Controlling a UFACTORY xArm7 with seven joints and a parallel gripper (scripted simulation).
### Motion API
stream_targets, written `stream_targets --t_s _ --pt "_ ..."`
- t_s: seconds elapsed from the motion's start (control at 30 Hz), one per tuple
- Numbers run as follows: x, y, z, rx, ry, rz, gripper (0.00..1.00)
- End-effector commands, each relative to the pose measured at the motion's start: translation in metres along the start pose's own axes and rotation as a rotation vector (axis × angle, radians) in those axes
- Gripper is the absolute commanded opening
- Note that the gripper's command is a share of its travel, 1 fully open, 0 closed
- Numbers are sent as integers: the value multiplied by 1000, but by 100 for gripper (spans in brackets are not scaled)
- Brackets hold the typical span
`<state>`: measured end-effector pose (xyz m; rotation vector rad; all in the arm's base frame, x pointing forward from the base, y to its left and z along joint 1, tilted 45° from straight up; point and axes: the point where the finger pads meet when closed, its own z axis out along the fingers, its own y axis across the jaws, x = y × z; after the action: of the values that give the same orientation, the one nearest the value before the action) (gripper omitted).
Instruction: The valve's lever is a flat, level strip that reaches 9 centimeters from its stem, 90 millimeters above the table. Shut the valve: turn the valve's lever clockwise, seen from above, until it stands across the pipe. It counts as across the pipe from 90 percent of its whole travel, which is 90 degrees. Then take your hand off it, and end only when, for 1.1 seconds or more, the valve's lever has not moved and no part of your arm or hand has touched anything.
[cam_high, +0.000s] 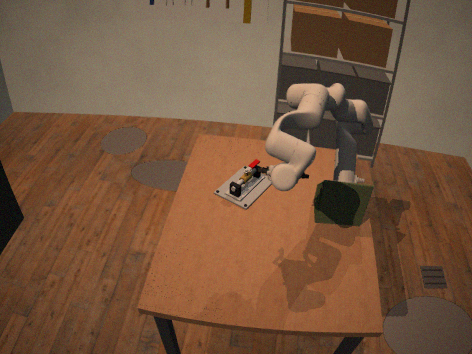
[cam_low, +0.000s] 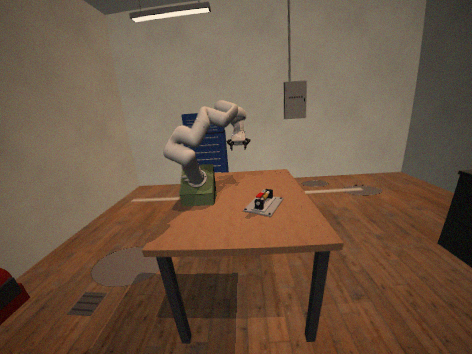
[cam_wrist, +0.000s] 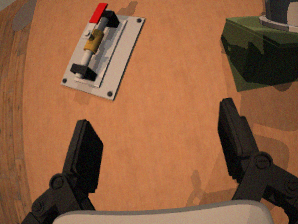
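1. The valve's lever (cam_wrist: 99, 11), a short red strip, is lying along its pipe (cam_wrist: 91, 44) at the far end of one grey base plate (cam_wrist: 125, 56), which is sitting on the bench (cam_high: 210, 260) near the middle of its far half.
2. The claw (cam_wrist: 160, 143) is hanging high above the bench, well apart from the valve, with its two dark fingers spread fully and holding nothing.
3. The lever is not yet being turned, so the whole quarter turn looks to be waiting.
4. Risk: descending too low could be knocking a finger into the pipe or plate; pushing from the wrong side would be jamming the lever against its stop.
5. Count: one valve, one lever, one plate, one arm, one green pedestal (cam_high: 350, 212).
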<state>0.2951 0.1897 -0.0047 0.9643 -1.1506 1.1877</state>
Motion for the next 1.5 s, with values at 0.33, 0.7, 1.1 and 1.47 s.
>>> stream_targets --t_s 0.33,0.7,1.1,1.47 --pt "46 -115 128 -148 -634 275 100" --pt "67 -130 265 -205 -929 396 100" --pt "78 -121 345 -208 -953 407 100" --pt "78 -121 345 -208 -953 407 0"
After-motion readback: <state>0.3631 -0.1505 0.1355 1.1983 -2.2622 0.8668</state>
